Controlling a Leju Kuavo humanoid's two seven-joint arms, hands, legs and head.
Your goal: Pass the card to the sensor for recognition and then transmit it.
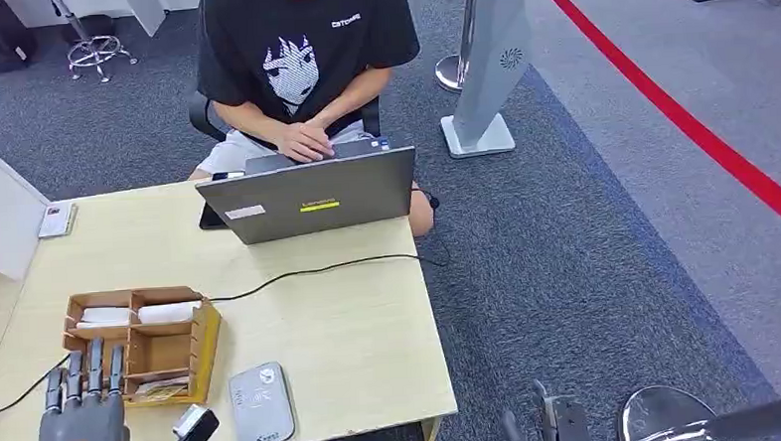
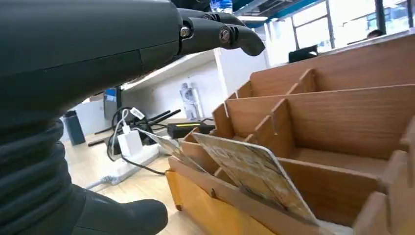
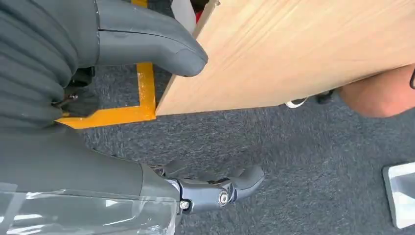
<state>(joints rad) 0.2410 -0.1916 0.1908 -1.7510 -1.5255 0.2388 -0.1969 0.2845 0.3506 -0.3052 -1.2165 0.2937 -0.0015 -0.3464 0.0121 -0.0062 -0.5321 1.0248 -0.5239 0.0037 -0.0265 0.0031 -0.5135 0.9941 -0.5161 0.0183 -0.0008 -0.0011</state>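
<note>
Wooden organizer (image 1: 195,353) lies just ahead of the left hand (image 1: 80,418), whose fingers (image 1: 94,365) stretch straight, apart and empty; right hand (image 3: 147,122) hangs empty over carpet.

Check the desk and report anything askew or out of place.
Nothing looks damaged or spilled. The cards lean tilted in the front compartment of the wooden organizer, not flat. The card reader sits slightly angled near the desk's front edge. The left hand hovers by the organizer, holding nothing.

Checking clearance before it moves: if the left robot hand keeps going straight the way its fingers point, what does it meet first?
Probably the wooden organizer: the left robot hand points at its near compartments, where a card leans. Height is unclear.
</note>
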